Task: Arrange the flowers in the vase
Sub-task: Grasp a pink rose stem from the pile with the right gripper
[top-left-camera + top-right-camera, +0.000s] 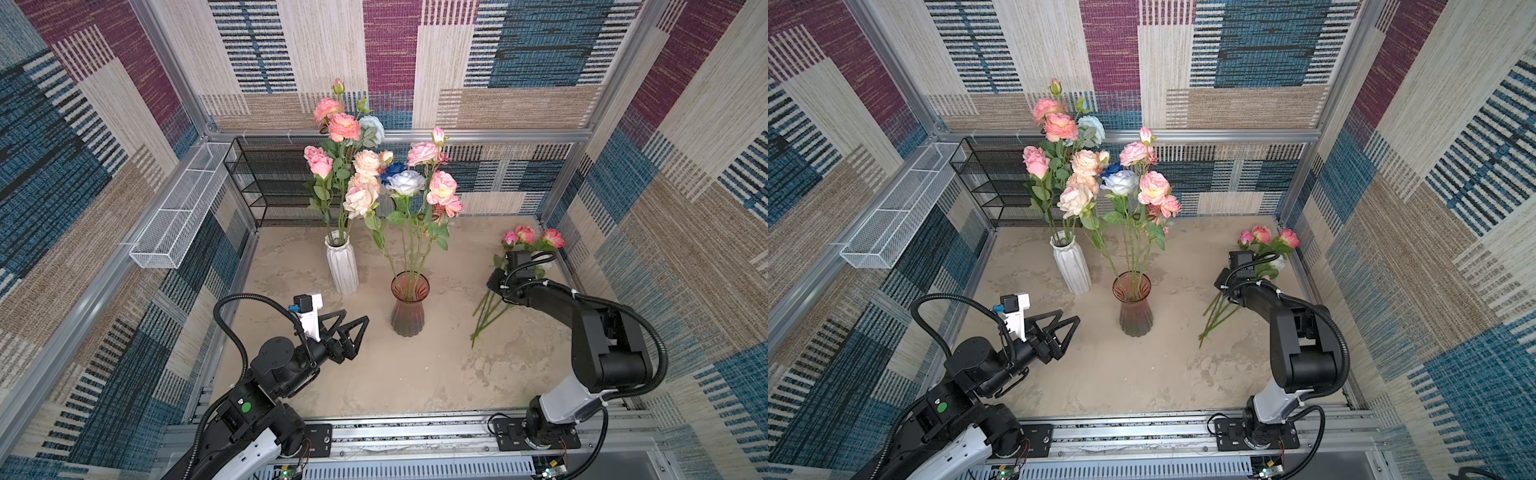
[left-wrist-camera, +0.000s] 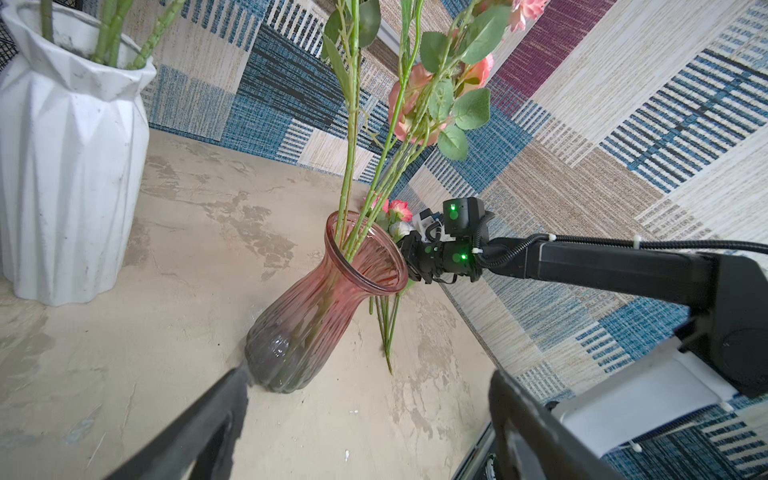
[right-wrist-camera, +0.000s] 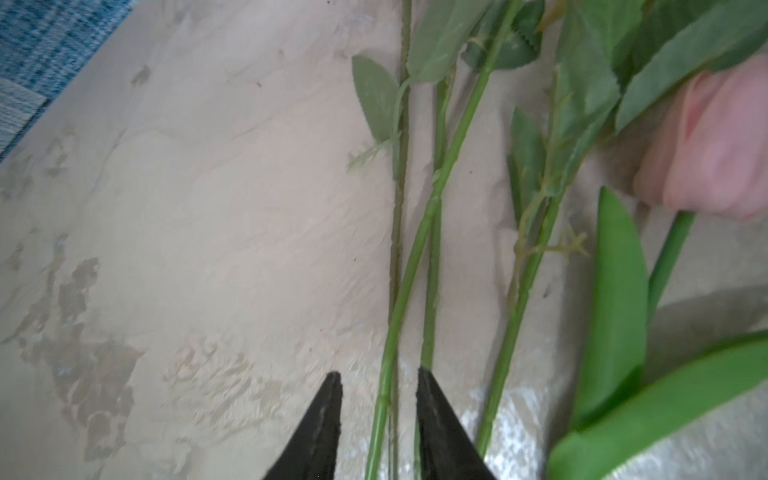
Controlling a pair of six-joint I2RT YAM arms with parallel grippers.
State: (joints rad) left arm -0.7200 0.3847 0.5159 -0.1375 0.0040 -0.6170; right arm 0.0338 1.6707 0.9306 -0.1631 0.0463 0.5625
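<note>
A pink glass vase (image 1: 409,305) (image 1: 1133,305) (image 2: 328,299) stands mid-table with several flowers (image 1: 415,183) upright in it. More flowers (image 1: 524,235) (image 1: 1261,234) lie on the table at the right, their stems (image 1: 486,316) pointing toward the front. In the right wrist view my right gripper (image 3: 378,378) is down over these stems, its fingers apart on either side of a green stem (image 3: 415,257) without touching it. A pink flower head (image 3: 715,145) lies beside it. My left gripper (image 1: 353,332) (image 2: 369,372) hovers wide open and empty, left of the pink vase.
A white ridged vase (image 1: 341,266) (image 2: 70,166) full of flowers stands left of the pink one. A black mesh shelf (image 1: 266,183) sits at the back left, and a white wire basket (image 1: 178,216) hangs on the left wall. Patterned walls enclose the table.
</note>
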